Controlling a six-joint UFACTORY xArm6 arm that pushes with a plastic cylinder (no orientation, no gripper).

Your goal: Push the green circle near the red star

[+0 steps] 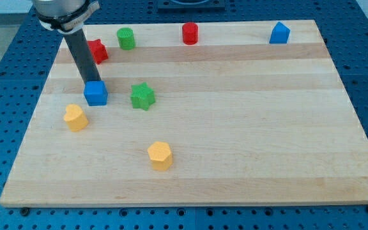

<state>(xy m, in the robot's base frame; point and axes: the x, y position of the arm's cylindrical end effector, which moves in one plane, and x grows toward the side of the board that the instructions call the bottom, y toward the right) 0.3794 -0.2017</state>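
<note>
The green circle [126, 38] stands near the board's top edge at the upper left. The red star [97, 50] lies just to its lower left, partly hidden behind my rod. My tip [89, 85] sits at the top left edge of a blue cube [96, 93], touching or almost touching it, below the red star and well to the lower left of the green circle.
A green star [142, 96] lies right of the blue cube. A red cylinder [190, 33] and a blue block [279, 32] stand along the top edge. A yellow block [76, 117] is at the left, a yellow hexagon [160, 155] lower centre. The wooden board [248, 128] sits on a blue perforated table.
</note>
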